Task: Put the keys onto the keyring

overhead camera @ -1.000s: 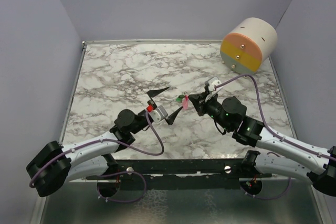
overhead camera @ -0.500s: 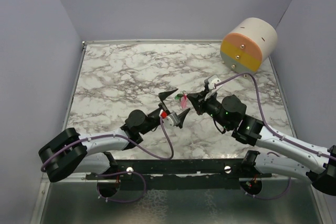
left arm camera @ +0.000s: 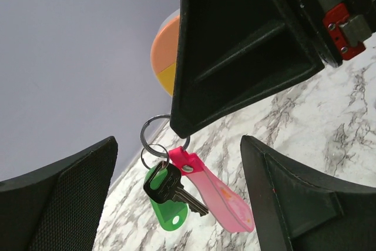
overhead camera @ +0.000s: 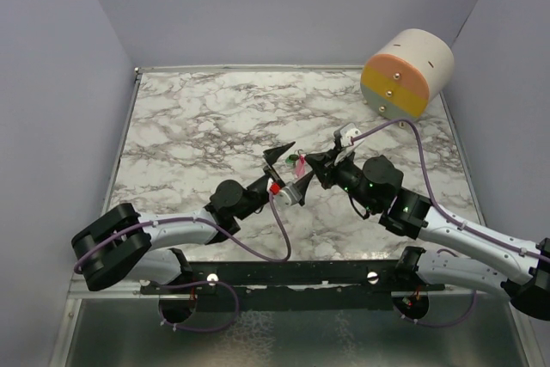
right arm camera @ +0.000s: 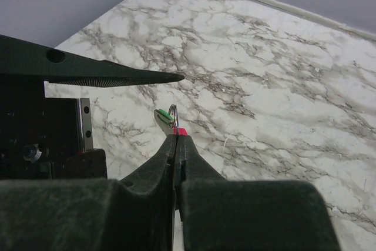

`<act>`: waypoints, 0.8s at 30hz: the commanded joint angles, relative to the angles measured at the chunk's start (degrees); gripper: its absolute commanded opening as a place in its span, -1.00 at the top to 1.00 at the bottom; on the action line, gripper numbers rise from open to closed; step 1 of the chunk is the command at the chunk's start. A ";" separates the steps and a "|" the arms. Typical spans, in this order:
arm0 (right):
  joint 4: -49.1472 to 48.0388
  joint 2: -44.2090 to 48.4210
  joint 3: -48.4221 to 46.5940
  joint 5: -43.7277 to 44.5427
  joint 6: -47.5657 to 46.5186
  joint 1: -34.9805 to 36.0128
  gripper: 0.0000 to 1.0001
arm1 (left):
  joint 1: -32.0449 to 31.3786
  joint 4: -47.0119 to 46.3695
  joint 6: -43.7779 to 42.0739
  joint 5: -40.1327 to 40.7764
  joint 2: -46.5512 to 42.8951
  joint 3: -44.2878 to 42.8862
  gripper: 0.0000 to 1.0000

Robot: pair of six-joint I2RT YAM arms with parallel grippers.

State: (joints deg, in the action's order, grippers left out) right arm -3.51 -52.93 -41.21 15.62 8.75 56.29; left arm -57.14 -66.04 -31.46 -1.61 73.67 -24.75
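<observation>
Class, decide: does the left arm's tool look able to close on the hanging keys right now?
Probably yes: the left tool is open, the keys hang between its fingers; the right tool pinches only the ring above.

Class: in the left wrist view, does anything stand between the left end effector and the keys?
Nothing visible does. The keys hang from the keyring, pinched by the right end effector, in the open gap between the left end effector's fingers.
</observation>
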 commanded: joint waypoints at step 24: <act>-4.98 2.13 0.28 0.55 1.08 0.26 0.98 | -0.42 -2.12 2.51 3.00 0.96 0.51 0.24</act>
State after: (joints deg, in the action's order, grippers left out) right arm -4.29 -52.05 -41.19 15.64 9.26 56.29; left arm -57.14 -66.41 -30.28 0.54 74.83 -24.73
